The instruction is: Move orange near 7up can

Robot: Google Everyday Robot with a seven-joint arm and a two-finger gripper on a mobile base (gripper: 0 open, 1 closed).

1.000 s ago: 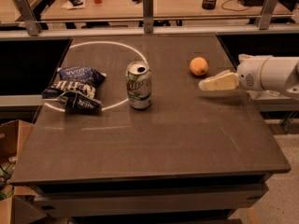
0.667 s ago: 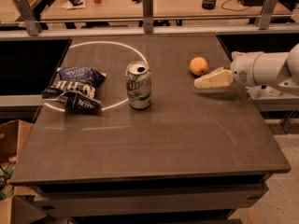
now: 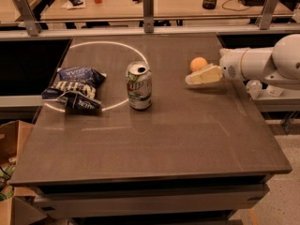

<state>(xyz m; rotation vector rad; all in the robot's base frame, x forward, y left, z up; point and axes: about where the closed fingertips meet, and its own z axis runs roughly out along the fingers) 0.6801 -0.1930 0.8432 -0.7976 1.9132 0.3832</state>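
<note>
The orange [image 3: 198, 63] sits on the dark table toward the back right. The 7up can [image 3: 138, 85] stands upright near the table's middle, on the edge of a white circle marked on the top. My gripper [image 3: 196, 77] comes in from the right on a white arm. Its pale fingers [image 3: 204, 75] point left and lie just in front of the orange, partly covering its lower right side. The orange is well to the right of the can.
A crumpled dark blue chip bag [image 3: 72, 90] lies left of the can. A white circle [image 3: 101, 46] is drawn on the table [image 3: 164, 144]. A wooden bench with metal posts [image 3: 148, 4] runs behind the table. A cardboard box [image 3: 11, 139] stands at the lower left.
My gripper and arm have moved left across the table's right side and now reach the orange. The orange, the can and the bag have not moved.
</note>
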